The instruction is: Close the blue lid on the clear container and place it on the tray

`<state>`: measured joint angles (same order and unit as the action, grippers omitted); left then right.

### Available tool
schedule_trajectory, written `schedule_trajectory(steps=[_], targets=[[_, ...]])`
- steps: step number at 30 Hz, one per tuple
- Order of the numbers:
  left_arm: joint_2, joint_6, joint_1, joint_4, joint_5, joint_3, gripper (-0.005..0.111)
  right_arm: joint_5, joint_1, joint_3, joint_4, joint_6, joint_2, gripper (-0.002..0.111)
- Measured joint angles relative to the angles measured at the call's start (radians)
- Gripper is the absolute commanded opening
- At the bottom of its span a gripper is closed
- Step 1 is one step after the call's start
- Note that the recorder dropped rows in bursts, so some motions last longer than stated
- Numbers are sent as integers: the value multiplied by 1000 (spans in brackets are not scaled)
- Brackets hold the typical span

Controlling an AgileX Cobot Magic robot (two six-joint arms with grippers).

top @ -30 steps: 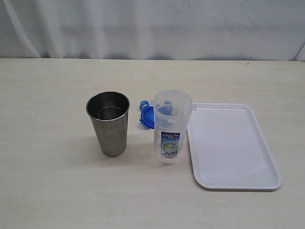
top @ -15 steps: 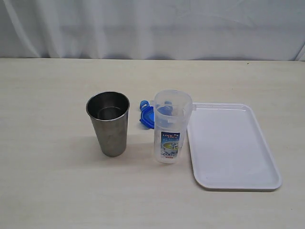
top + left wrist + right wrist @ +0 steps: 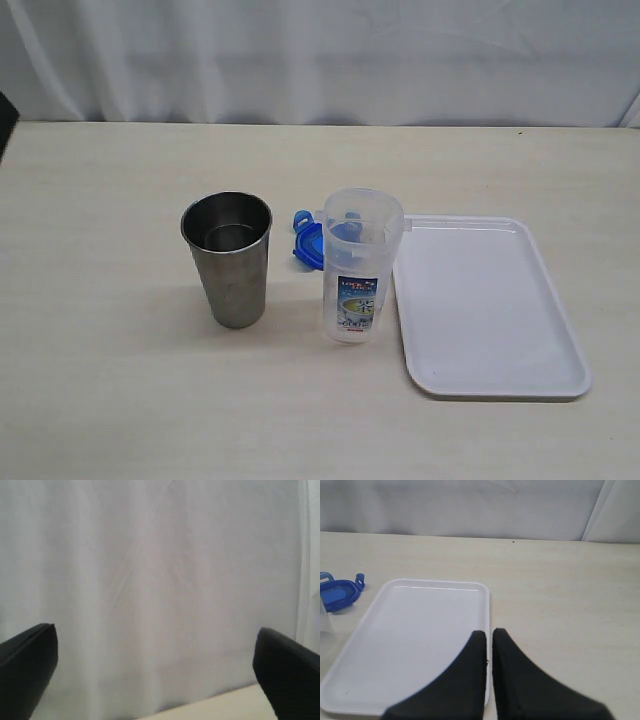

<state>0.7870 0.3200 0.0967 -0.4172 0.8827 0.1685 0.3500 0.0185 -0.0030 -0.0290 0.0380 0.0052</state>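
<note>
The clear container stands upright and uncovered on the table, a little left of the tray. Just behind it lies the blue lid, partly hidden by the container; the right wrist view shows the blue lid flat on the table beside the tray. The white tray lies bare at the right, and the tray fills the lower left of the right wrist view. My right gripper is shut and holds nothing, held up in front of the tray. My left gripper is open, facing the white curtain with nothing between its fingers.
A grey steel cup stands upright left of the container. A white curtain hangs behind the table's far edge. A dark part of the left arm shows at the exterior view's left border.
A dark sliver of the left arm has come into the exterior view at its left border. The container, lid, cup and tray have not moved.
</note>
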Motion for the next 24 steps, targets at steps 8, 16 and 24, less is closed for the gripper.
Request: schedule_trajectory(steps=[8,16,24], targets=[[314,1,0,-72,70,1,101,0,0,0,0,0,0,5],[623,-15,0,-120,183,3,101,0,0,0,0,0,0,5],[881,-94,0,-98,310,7,101,0,0,0,0,0,0,5]])
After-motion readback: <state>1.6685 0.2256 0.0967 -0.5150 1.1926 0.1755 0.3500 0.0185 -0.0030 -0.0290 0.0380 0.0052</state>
